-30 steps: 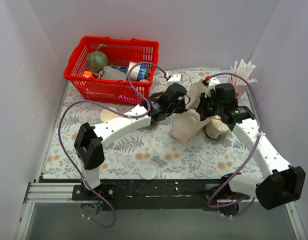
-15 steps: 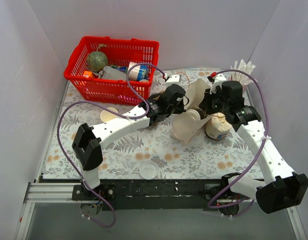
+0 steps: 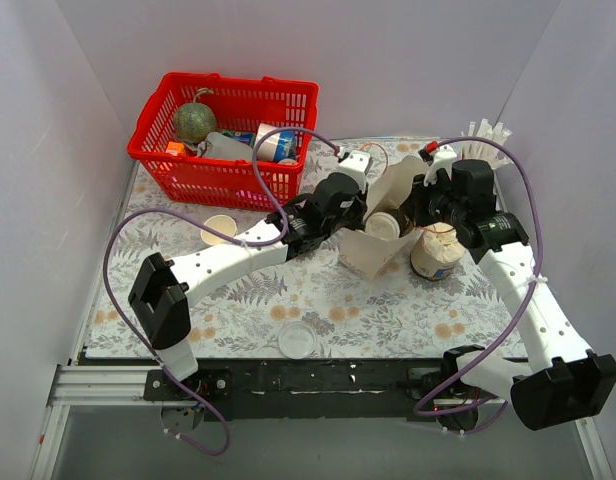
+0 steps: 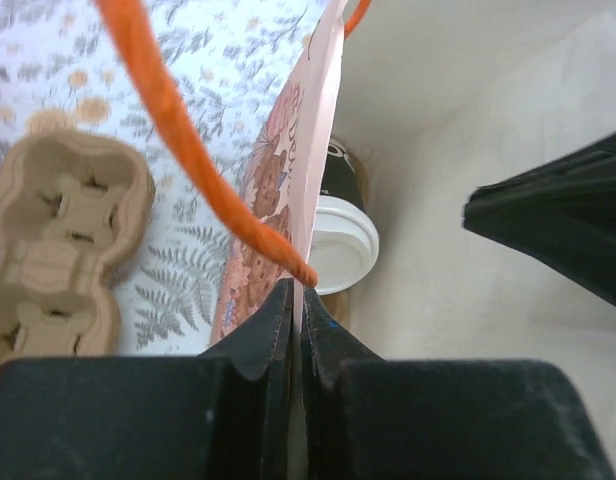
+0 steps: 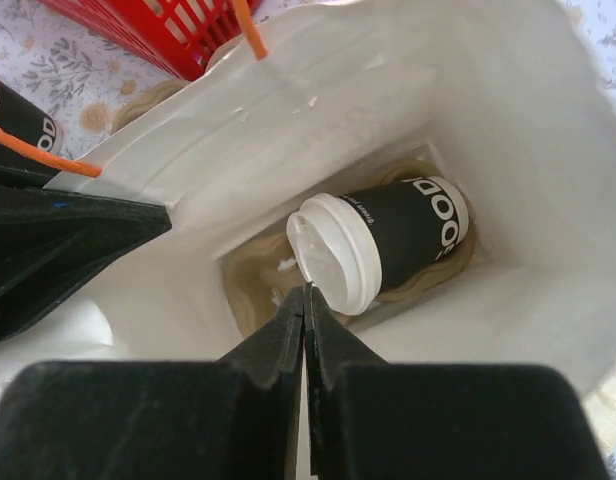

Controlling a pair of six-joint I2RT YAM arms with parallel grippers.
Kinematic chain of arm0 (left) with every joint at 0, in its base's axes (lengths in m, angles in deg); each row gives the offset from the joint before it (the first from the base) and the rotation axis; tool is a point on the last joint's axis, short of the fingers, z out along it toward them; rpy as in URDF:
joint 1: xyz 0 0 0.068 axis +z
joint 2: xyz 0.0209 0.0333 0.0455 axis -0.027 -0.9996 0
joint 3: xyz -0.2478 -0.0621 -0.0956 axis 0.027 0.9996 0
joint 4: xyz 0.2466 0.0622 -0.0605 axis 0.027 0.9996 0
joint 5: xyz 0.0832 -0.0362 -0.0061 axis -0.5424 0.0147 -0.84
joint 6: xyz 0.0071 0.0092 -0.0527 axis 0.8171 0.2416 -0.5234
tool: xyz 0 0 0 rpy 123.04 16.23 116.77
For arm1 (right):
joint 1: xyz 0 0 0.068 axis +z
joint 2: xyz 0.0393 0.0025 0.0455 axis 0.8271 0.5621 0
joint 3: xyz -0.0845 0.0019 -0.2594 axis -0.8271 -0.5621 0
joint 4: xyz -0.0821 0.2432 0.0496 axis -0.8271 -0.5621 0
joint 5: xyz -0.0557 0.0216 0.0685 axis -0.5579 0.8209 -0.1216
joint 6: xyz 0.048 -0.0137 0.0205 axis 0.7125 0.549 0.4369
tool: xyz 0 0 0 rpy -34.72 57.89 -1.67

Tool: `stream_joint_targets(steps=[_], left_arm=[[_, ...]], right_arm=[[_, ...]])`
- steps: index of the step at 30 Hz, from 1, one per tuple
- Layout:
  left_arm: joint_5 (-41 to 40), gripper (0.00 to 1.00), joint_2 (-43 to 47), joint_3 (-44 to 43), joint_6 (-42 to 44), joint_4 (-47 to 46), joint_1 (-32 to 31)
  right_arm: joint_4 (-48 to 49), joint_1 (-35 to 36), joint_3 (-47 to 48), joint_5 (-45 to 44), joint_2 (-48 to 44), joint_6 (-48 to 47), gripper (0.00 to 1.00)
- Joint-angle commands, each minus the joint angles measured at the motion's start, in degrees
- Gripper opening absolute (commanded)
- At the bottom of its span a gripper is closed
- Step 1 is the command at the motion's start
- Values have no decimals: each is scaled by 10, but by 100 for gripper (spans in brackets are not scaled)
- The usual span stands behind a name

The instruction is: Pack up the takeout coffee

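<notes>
The takeout coffee (image 5: 388, 245), with a black band and a white lid, lies tilted on its side at the bottom of a pale paper bag (image 5: 488, 120) with orange handles. It rests on a brown cardboard insert. My left gripper (image 4: 296, 288) is shut on the bag's patterned near wall (image 4: 298, 170). My right gripper (image 5: 306, 292) is shut on the opposite rim. In the top view the bag (image 3: 373, 255) stands between the two grippers, its mouth held open, and the cup's lid (image 3: 385, 222) shows inside. The lid also shows in the left wrist view (image 4: 338, 245).
A red basket (image 3: 228, 125) with several items stands at the back left. A white tub with crumpled paper (image 3: 435, 252) stands just right of the bag. A second coffee cup (image 3: 218, 229) with a black band, a loose lid (image 3: 297, 340) and a cardboard cup carrier (image 4: 58, 240) lie on the floral mat.
Both grippers have moved up and away from the bases. The bag is still upright, its mouth a little wider, and the cup's lid still shows inside.
</notes>
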Motion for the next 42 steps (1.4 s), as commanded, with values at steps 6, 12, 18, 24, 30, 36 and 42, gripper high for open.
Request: stream_joint_targets(steps=[6,12,18,24,30,36,42], left_arm=[[47,0,38,1,260,-202,0],[19,0,9,22,316,-239,-11],[-147,0,-13,89,436,-408,-84],[-216,0,-56,110,438,-473,-100],[-151,0,-36,82,306,-366,-99],[-150,0,-58,1,229,-242,-100],[-152,0,-77,-52,183,-147,-100]], right_arm=[[94,-2,-14,-17,-43,-38,44],[263,-2,-83,-111,-68,-12,54],[410,-2,-183,-173,-85,-26,57],[407,-2,-249,-193,-110,1,61],[400,-2,-286,-130,-107,25,61],[400,-2,-318,-30,-120,17,61],[403,-1,-343,-10,-118,20,63]])
